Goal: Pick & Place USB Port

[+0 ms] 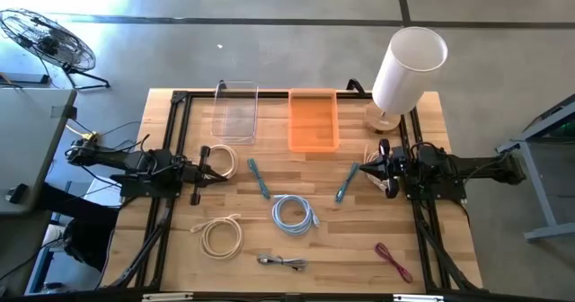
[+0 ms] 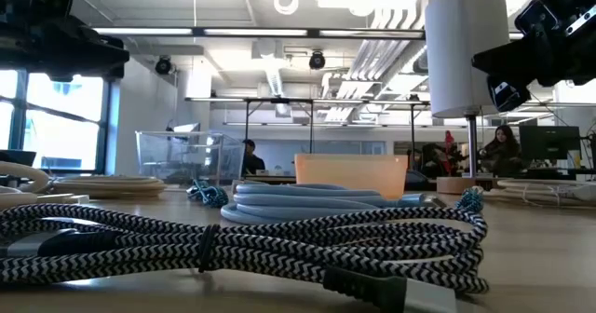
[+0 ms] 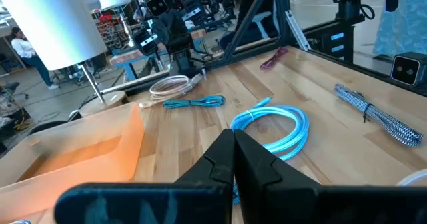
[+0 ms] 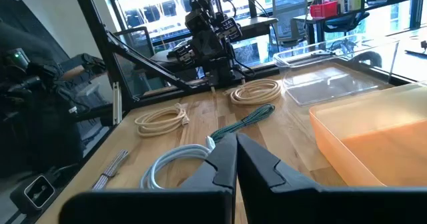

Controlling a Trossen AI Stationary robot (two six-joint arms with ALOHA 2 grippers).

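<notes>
Several coiled cables lie flat on the wooden table: two teal ones [image 1: 259, 178] [image 1: 348, 182], a light blue coil [image 1: 295, 214], cream coils [image 1: 220, 158] [image 1: 220, 234], a black-and-white braided cable [image 1: 281, 262] and a red one [image 1: 393, 262]. My left gripper [image 1: 214, 173] hovers shut at the table's left side, beside the upper cream coil. My right gripper [image 1: 365, 169] hovers shut at the right side, above the end of a teal cable. In the wrist views both pairs of fingertips meet [image 3: 233, 136] [image 4: 235, 139]. Neither holds anything.
A clear bin [image 1: 235, 113] and an orange bin [image 1: 314, 119] stand side by side at the far edge. A white lamp [image 1: 406, 66] stands at the far right corner, close to my right arm. Another cream coil [image 1: 377, 154] lies by the right gripper.
</notes>
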